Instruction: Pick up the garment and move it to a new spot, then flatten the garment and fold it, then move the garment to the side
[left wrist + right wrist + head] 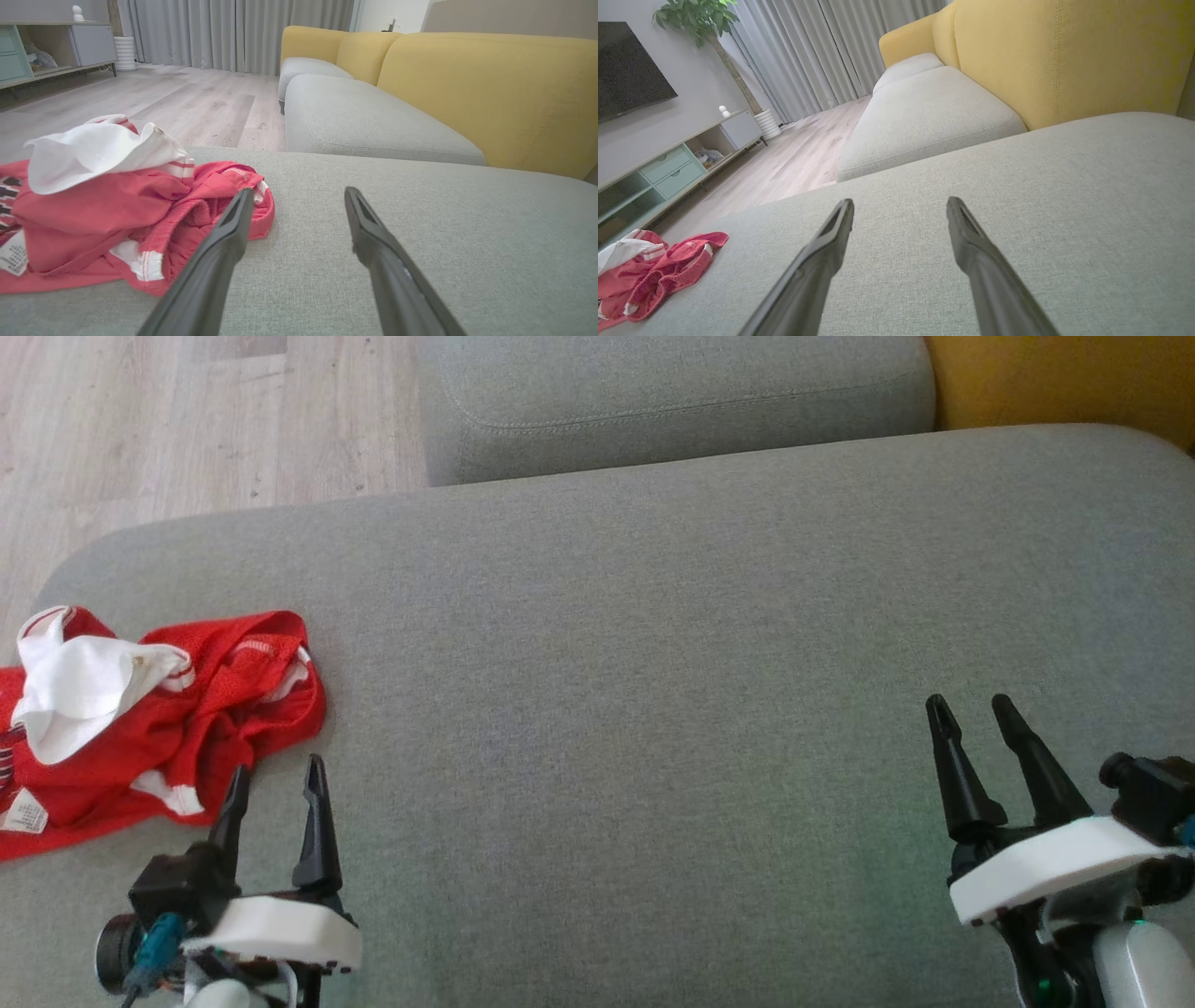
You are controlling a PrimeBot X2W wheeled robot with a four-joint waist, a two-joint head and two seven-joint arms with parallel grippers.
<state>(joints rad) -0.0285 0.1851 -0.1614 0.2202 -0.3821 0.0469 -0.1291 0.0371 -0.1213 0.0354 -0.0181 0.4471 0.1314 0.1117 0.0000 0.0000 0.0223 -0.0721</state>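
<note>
Garment: red mesh, white panel, red-and-white striped cuffs, dark lettering at one edge. Label: white with dark print. Seat cushion: light grey, fine woven fleck. Backrest: mustard yellow. Floor: pale greyish wood-grain planks. Curtains: grey. Left gripper and right gripper: black fingers, white housings. Cabinet: mint-green drawers, grey door. TV: black. Plant: green leaves. Pot: white, ribbed.

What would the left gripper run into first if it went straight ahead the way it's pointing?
Probably the red garment: the left gripper is open, and one fingertip lines up with its near edge. The other finger faces bare grey cushion. Depth is unclear.
</note>
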